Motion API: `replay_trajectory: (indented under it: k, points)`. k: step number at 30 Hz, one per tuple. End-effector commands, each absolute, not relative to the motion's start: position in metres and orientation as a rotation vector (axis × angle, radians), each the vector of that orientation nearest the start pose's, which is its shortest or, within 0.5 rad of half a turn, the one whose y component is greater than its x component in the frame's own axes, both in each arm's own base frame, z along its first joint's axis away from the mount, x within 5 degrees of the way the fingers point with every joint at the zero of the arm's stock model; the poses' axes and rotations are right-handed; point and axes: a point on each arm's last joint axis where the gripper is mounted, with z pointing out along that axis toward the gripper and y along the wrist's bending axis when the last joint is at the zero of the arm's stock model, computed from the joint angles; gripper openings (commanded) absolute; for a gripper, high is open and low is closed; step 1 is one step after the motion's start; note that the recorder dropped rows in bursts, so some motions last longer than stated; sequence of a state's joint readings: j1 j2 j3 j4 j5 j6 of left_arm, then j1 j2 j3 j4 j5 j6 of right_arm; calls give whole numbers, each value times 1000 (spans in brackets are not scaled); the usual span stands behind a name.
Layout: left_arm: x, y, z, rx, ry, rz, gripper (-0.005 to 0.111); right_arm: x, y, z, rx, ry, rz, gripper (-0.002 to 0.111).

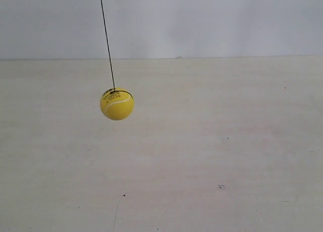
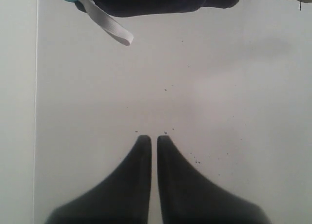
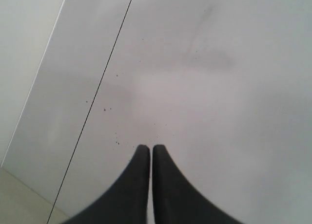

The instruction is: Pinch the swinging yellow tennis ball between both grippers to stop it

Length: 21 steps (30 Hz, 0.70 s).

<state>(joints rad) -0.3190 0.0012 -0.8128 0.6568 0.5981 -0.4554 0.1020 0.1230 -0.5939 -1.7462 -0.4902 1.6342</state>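
The yellow tennis ball (image 1: pixel 116 104) hangs on a thin dark string (image 1: pixel 106 38) above the pale table, left of the middle of the exterior view; the string leans slightly. No arm shows in that view. In the left wrist view my left gripper (image 2: pixel 154 139) is shut, its two black fingers nearly touching with nothing between them. In the right wrist view my right gripper (image 3: pixel 151 148) is likewise shut and empty. The string (image 3: pixel 92 104) crosses the right wrist view as a dark slanted line beside that gripper. The ball shows in neither wrist view.
The pale table (image 1: pixel 212 151) runs back to a white wall (image 1: pixel 217 20). A dark object with a white strap (image 2: pixel 109 25) sits at the edge of the left wrist view. The table's edge (image 3: pixel 27 182) shows in the right wrist view.
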Motion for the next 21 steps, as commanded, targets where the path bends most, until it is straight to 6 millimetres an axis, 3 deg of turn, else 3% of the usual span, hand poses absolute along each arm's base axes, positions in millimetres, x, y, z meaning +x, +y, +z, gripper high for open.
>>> replay_trajectory:
  k: [1, 10, 21]
  points:
    - [-51, 50, 403, -56, 1205, 22, 5, -7, 40, 384, -531, 1024, 234, 0]
    - [-51, 50, 403, -56, 1205, 22, 5, -4, 34, 386, -447, 1031, 221, 0]
    - [-51, 50, 403, -56, 1205, 22, 5, 5, 26, 380, -193, 1110, 446, 0]
